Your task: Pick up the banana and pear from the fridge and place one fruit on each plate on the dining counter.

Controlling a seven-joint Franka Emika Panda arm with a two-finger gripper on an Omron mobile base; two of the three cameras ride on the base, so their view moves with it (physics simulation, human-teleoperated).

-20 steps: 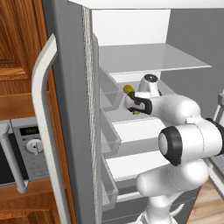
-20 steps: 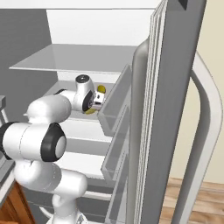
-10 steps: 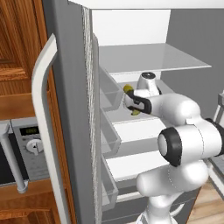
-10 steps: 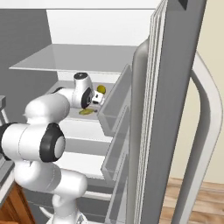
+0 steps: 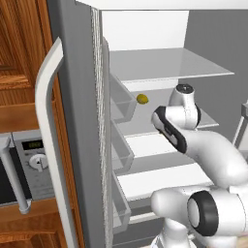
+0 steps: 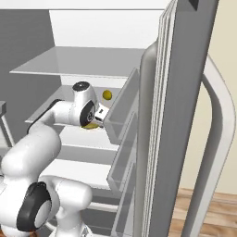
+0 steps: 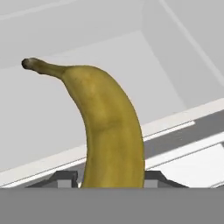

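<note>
we see the fridge (image 5: 77,121) standing open, its white inside and pale shelves facing us, with the long curved handle (image 5: 48,140) of one door at the left of the left base view and the other door's handle (image 6: 215,139) at the right of the right base view. the white arm (image 5: 203,150) reaches in at the middle shelf level.

in the hand view the banana (image 7: 109,131) rises between the two dark finger pads (image 7: 65,178), which sit tight against its lower sides; the end effector (image 7: 111,179) is closed around the banana. its dark stem tip points up and to the left, and it appears to be clear of the shelf (image 7: 52,109) behind it, though we cannot be sure.

in the right base view a sliver of yellow shows just under the wrist (image 6: 85,109), next to the door bins (image 6: 122,115).

a small round yellow fruit (image 5: 142,99) lies further back on the same shelf, apart from the hand; it also shows in the right base view.
</note>
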